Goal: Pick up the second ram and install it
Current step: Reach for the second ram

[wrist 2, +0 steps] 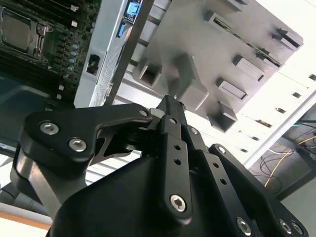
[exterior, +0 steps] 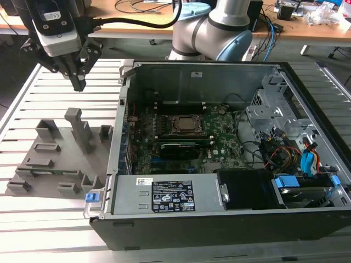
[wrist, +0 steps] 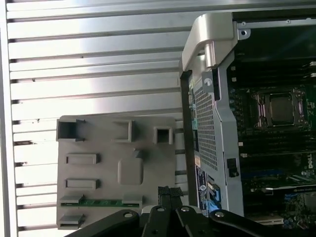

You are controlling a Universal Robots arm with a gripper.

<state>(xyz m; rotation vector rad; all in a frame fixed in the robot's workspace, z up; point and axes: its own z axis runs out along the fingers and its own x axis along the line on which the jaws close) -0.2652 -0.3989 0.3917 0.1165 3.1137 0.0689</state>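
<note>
The second ram (wrist: 101, 202) is a thin green stick standing on its long edge between two grey blocks on the grey holder plate (wrist: 148, 170). In the exterior view the ram (exterior: 52, 172) sits near the plate's front edge, at that view's left of the open computer case (exterior: 164, 205). The second wrist view catches the ram (wrist 2: 247, 43) edge-on. My gripper (exterior: 79, 83) hangs high above the far end of the plate, shut with nothing between its fingers. The black fingertips (wrist 2: 170, 106) meet above a tall grey post (wrist 2: 190, 86). The gripper (wrist: 170, 192) is apart from the ram.
The case lies open with its motherboard up. A processor socket (exterior: 186, 125) sits mid-board and a wide black card (exterior: 178, 148) lies in front of it. Drive bays and coloured cables (exterior: 299, 159) fill the exterior view's right. The slatted metal table (exterior: 55, 224) surrounds everything.
</note>
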